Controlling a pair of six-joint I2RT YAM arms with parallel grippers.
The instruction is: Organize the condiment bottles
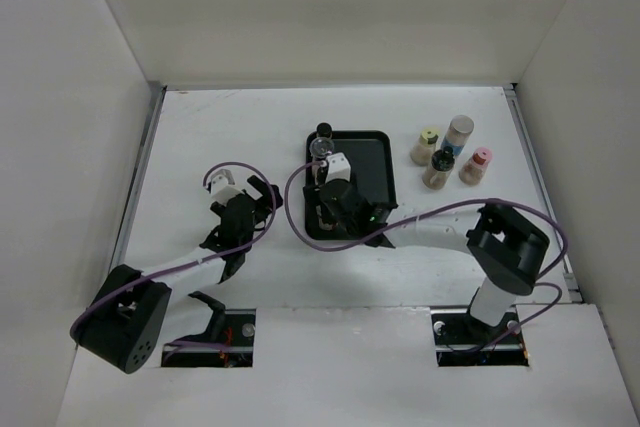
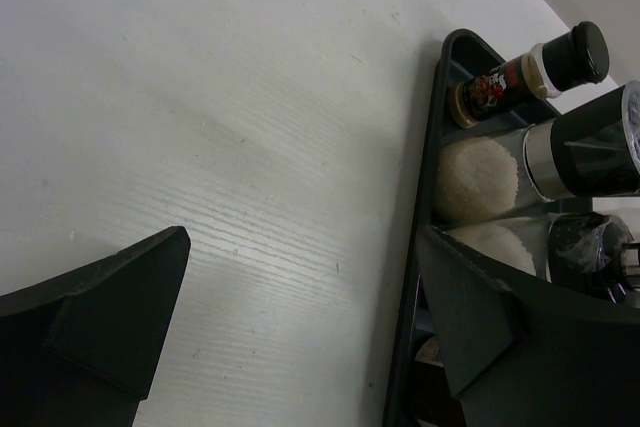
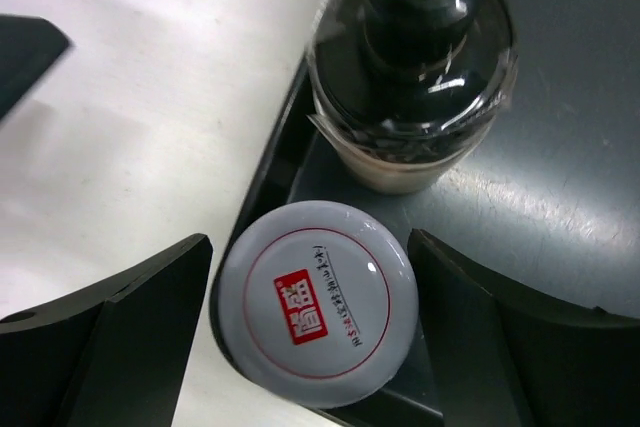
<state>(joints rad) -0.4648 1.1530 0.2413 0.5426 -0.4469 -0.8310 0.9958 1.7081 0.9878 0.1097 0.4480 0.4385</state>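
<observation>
Directly beneath the right end effector, between its spread fingers, stands a white-capped jar. It is upright, with its long axis pointing up at the wrist. The fingers flank the cap without clearly squeezing it. The jar sits at the left edge of the black tray, just beside a dark-capped bottle. The left end effector, fingers likewise apart and holding nothing, hangs over the surface farther left.
</observation>
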